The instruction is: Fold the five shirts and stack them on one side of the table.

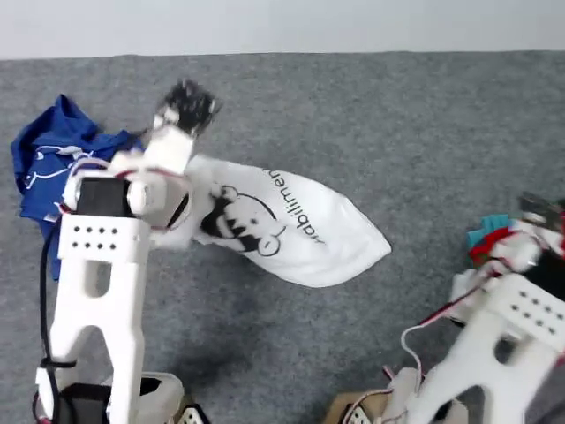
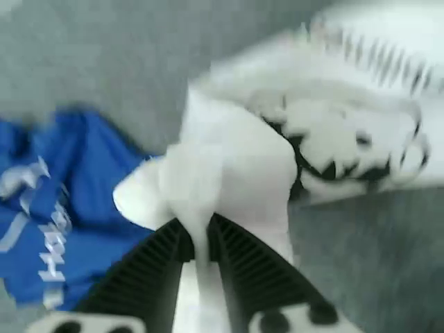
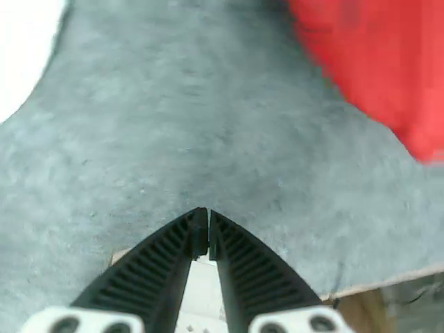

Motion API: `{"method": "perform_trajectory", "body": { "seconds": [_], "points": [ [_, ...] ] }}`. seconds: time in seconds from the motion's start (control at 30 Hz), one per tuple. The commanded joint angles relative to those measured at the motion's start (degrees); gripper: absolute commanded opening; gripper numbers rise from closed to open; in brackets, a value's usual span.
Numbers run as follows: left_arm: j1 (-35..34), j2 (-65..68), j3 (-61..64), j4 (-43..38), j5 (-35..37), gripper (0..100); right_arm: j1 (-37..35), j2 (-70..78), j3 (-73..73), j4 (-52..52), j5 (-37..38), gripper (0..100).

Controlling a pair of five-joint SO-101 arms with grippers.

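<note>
Blue shirt [image 1: 44,168]: crumpled heap at the far left of the desk [image 1: 397,132], not folded.
Left jaws: clenched on a bunched edge of the white shirt [image 1: 291,230]; a narrow fold of cloth is pinched between the ribbed faces.
Risk, left side: the pinch looks thin, so a quick pull could let the cloth slip free. Dragging by one point may rope the shirt up instead of flattening it. The blue shirt lies just beside the grasped end and could get caught in the pull.
Left arm [image 1: 97,256] pose: rises from the near left edge, forearm leaning forward over the white shirt's left end, wrist angled toward the far side.
White shirt, position: mid-desk, print up, loosely spread, tapering toward the right.
Right arm [image 1: 508,322] pose: folded low at the near right corner, wrist aimed down at bare desk.
Right jaws: closed tip to tip, nothing between them.
Risk, right side: clenched as they are, these jaws cannot take the shirt's free end; one-handed folding likely skews.
Red shirt [image 3: 374,69]: at the right edge, near the right arm.
</note>
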Motion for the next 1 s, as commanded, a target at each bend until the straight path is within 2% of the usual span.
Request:
{"method": "perform_trajectory", "body": {
  "seconds": [0.0,0.13,0.23,0.33,0.5,0.67,0.73,0.97],
  "points": [
    [-5.2,-1.7,6.9,-0.2,-7.1,0,-8.7,-0.9,-0.4,-0.8,0.4,0.9],
    [-12.4,-1.7,13.2,-2.5,-13.2,6,-14.7,-0.6,-0.4,-5.4,0.4,0.9],
    [-18.2,-1.7,15.8,-4.8,-13.5,15,-17.5,3.3,-0.7,-7.9,0.6,0.9],
    [-21.6,-1.7,16.0,-4.9,-13.5,19,-19.3,10.7,-3.6,-8.3,0.6,0.9],
    [-22.7,-1.9,14.0,-4.6,-13.5,22,-23.7,23.7,-15.9,-4.5,0.4,3.4],
    [-22.7,-2.1,9.6,-1.1,-13.5,22,-26.9,34.8,-30.9,1.4,0.3,22.5],
    [-22.8,-2.2,8.6,-0.3,-13.5,22,-28.1,38.5,-36.5,1.9,0.5,27.2],
    [-22.9,-2.2,8.3,-0.2,-11.8,21,-35.9,52.4,-56.1,1.6,2.3,27.5]
  ]
}}
